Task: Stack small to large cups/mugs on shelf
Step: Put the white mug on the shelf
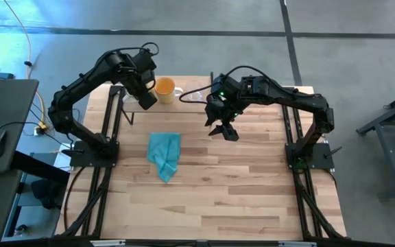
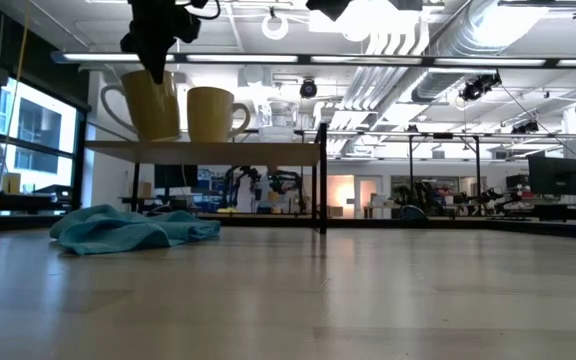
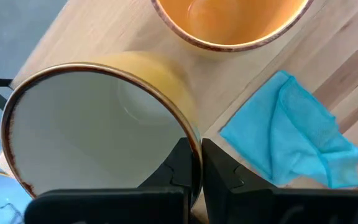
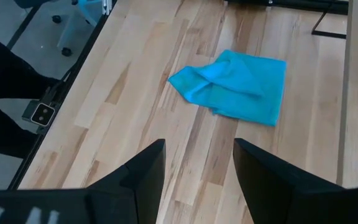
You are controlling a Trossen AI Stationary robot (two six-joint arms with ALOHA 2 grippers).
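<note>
Cream-white mug [image 3: 98,134] sat upper left on the shelf [image 2: 203,150], rim pinched by the left gripper [image 3: 194,165]; a careless release risked knocking the adjacent orange mug [image 3: 229,22]. Right gripper [image 4: 194,165] hung spread, empty.

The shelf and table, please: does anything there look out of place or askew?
The crumpled teal cloth on the plank tabletop. On the light-wood shelf, the cream-white mug, gripped at its rim by the left gripper, is tilted, and the orange mug stands upright.
</note>
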